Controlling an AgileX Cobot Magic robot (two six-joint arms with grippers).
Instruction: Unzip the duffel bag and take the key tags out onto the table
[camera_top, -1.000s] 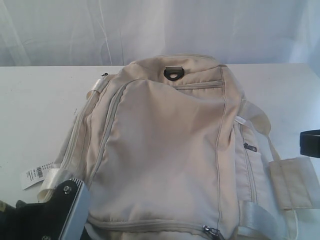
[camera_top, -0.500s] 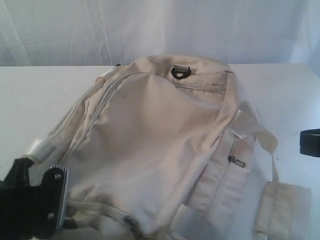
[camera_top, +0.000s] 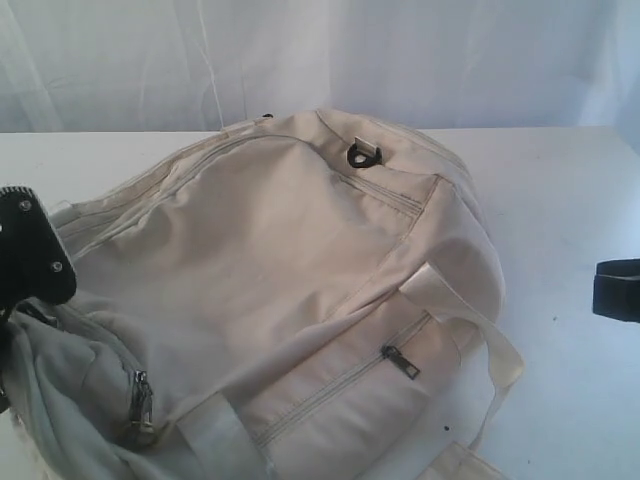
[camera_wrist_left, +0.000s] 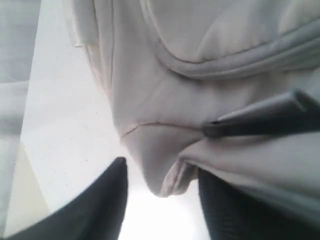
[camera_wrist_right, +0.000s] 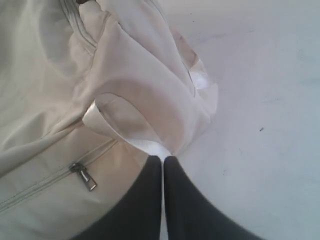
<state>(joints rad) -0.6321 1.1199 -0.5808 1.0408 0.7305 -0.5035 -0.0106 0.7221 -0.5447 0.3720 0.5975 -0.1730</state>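
Note:
The cream duffel bag (camera_top: 280, 270) lies slanted across the white table (camera_top: 560, 190), zippers closed. Its near-left end bulges beside my left gripper (camera_top: 30, 255) at the left edge. In the left wrist view that gripper (camera_wrist_left: 162, 200) is open, and a fold of the bag (camera_wrist_left: 165, 170) hangs between the fingers, close to one finger and apart from the other. My right gripper (camera_wrist_right: 163, 161) is shut and empty, its tips over bare table to the right of the pale webbing strap (camera_wrist_right: 125, 125); it shows at the right edge of the exterior view (camera_top: 618, 290). The key tags are hidden.
A side-pocket zipper pull (camera_top: 400, 362) faces the right gripper and also shows in the right wrist view (camera_wrist_right: 84, 176). Another pull (camera_top: 140, 395) sits on the near-left end. A black D-ring (camera_top: 360, 155) is at the far end. A white curtain hangs behind.
The bag has swung round, its near end dragged leftward and its side pocket turned to the front. My left gripper rose from the bottom left up the left edge. The right gripper stayed put.

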